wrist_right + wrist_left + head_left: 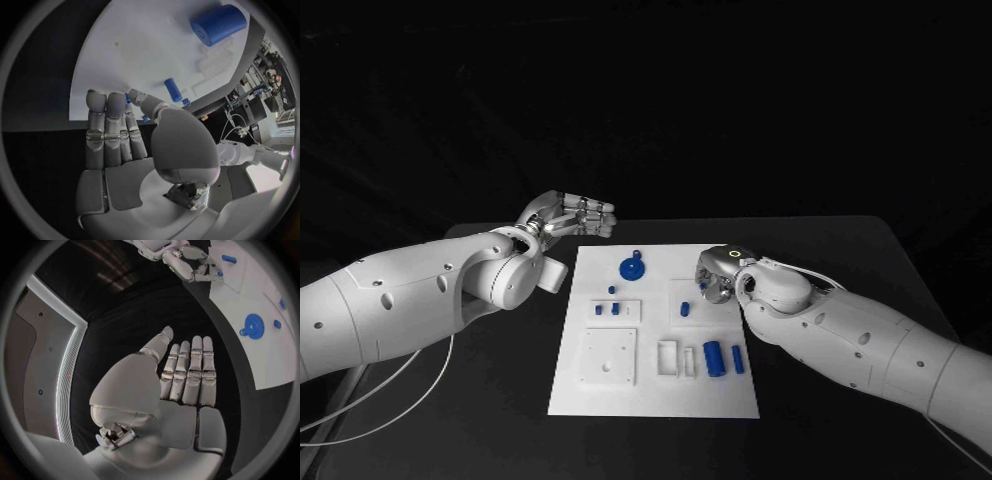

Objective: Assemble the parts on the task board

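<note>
Beyond the far left corner of the white rectangular task board [718, 400], over the black cloth-covered table [877, 260], the silver left hand [574, 218]: fingers [190, 370] straight and side by side, thumb held away from them, palm bare, nothing held. At the board's right edge, toward its far end, the silver right hand [718, 272], bent down over the white surface; in the right wrist view fingers [106, 125] laid straight and close together, thumb brought in toward their tips. Beside that thumb tip, a speck of blue; cannot tell whether pinched or merely lying on the board behind. On the board's far end, a round blue disc with a raised knob [632, 267]. Just nearer than the disc, 3 small blue pegs [612, 291] in a loose cluster on the left half. Near the right hand's fingers, 1 short blue peg [685, 307], standing on the board. On the near left half, a white raised square plate [609, 357]. Right of that plate, 2 shallow, open white trays [669, 357], then a thick blue cylinder [714, 358] lying on its side, with a thinner blue pin [737, 362] just beside it toward the board's right edge.
</note>
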Controlling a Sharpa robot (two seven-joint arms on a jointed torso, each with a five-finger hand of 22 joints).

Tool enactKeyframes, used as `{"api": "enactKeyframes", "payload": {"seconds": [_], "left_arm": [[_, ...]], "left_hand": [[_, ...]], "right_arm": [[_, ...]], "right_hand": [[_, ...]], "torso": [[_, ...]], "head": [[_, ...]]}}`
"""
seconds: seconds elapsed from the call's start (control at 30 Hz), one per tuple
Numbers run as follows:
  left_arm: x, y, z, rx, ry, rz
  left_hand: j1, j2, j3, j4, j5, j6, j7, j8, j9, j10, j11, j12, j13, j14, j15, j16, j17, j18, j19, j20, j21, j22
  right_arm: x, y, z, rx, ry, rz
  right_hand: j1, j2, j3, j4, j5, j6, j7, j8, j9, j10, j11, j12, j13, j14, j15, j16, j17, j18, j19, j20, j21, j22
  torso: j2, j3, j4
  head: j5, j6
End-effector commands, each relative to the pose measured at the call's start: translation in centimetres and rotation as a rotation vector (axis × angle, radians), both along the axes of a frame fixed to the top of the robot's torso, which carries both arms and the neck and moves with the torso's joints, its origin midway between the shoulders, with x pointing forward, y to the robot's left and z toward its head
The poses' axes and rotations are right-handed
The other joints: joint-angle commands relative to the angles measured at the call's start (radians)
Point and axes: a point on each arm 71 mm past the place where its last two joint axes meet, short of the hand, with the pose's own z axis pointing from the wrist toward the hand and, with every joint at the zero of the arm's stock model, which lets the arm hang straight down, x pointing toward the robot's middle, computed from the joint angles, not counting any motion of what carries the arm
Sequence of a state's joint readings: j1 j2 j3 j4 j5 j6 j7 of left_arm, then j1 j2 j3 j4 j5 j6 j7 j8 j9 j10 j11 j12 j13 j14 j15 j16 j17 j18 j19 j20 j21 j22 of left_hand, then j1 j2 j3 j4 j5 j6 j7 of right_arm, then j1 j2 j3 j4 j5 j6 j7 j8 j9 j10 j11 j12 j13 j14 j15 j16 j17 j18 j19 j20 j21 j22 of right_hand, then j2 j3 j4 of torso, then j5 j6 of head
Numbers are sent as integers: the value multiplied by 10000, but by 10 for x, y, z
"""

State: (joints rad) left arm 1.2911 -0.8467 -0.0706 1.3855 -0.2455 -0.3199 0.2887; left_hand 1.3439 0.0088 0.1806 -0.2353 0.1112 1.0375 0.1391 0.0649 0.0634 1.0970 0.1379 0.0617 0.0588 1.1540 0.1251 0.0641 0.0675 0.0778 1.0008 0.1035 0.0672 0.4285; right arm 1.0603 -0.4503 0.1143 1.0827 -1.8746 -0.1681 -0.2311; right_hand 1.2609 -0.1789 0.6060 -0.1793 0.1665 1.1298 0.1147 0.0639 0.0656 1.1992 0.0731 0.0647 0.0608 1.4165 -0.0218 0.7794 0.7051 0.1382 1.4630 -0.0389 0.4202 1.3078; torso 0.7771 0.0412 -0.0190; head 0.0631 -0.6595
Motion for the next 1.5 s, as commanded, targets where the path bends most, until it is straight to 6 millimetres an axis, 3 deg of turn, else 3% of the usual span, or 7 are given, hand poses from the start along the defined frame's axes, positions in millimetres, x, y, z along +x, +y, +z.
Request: {"api": "enactKeyframes", "payload": {"seconds": [0.03,0.23,0.43,0.63,1.2,1.5], "left_arm": [[0,-3,2,-198,-66,-195],[1,-3,2,-200,-48,-181],[1,-2,1,-186,-22,-148],[2,-1,1,-173,0,-125],[6,6,1,-97,-3,86],[7,11,2,-67,-50,194]], "left_hand": [[-24,89,-47,-12,43,27,66,-14,-1,-50,8,-18,-5,-72,-28,-30,-7,-8,57,-5,34,-8],[-37,118,-63,7,45,38,62,-15,-1,-58,5,-17,-5,-57,-34,-29,-3,-13,80,-8,37,-126],[-39,118,-65,7,47,43,61,-15,-2,-69,9,-19,-5,-53,-34,-30,-3,-17,83,-10,37,-155],[-38,118,-65,7,47,45,61,-15,-1,-70,9,-19,-5,-52,-35,-29,-3,-17,83,-10,37,-158],[-24,119,-69,-5,50,75,56,-13,0,-96,14,-17,-4,-38,-40,-27,1,-28,82,-13,39,-211],[-6,124,-70,-18,59,72,56,-16,-2,-107,18,-15,-4,-42,-38,-30,1,-31,90,-19,48,-254]], "right_arm": [[-1,0,-7,-272,141,59],[-2,3,-11,-303,180,151],[-3,3,-13,-265,23,136],[-3,1,-12,-312,-289,-7],[-7,0,-2,312,-1163,-24],[-10,-3,24,1268,-1428,-16]], "right_hand": [[-74,76,83,-6,-45,93,-11,-8,1,81,-19,-56,-12,45,2,48,-10,101,40,13,-30,458],[-69,229,50,41,-141,388,-97,9,19,440,-136,-49,1,66,-73,63,-7,40,65,-44,106,481],[141,551,-220,-85,-425,1190,-304,48,141,1343,-443,-28,46,108,-306,27,-4,-185,108,-278,367,529],[225,705,-151,-361,-755,1518,-382,5,276,1717,-559,-33,65,186,-460,-43,27,-399,142,-495,730,589],[224,668,149,-479,-1108,1646,-426,5,341,1861,-597,-30,69,308,-506,-182,140,-469,147,-562,1244,652],[257,640,172,-426,-1141,1667,-431,5,341,1879,-601,-31,63,320,-511,-205,181,-464,148,-569,1375,670]], "torso": [[2,3,-5],[0,9,7],[-5,1,-13],[-5,7,-23],[-10,-1,-31],[-20,3,-66]], "head": [[12,-10],[29,-42],[60,-63],[66,-69],[96,-65],[137,-50]]}}
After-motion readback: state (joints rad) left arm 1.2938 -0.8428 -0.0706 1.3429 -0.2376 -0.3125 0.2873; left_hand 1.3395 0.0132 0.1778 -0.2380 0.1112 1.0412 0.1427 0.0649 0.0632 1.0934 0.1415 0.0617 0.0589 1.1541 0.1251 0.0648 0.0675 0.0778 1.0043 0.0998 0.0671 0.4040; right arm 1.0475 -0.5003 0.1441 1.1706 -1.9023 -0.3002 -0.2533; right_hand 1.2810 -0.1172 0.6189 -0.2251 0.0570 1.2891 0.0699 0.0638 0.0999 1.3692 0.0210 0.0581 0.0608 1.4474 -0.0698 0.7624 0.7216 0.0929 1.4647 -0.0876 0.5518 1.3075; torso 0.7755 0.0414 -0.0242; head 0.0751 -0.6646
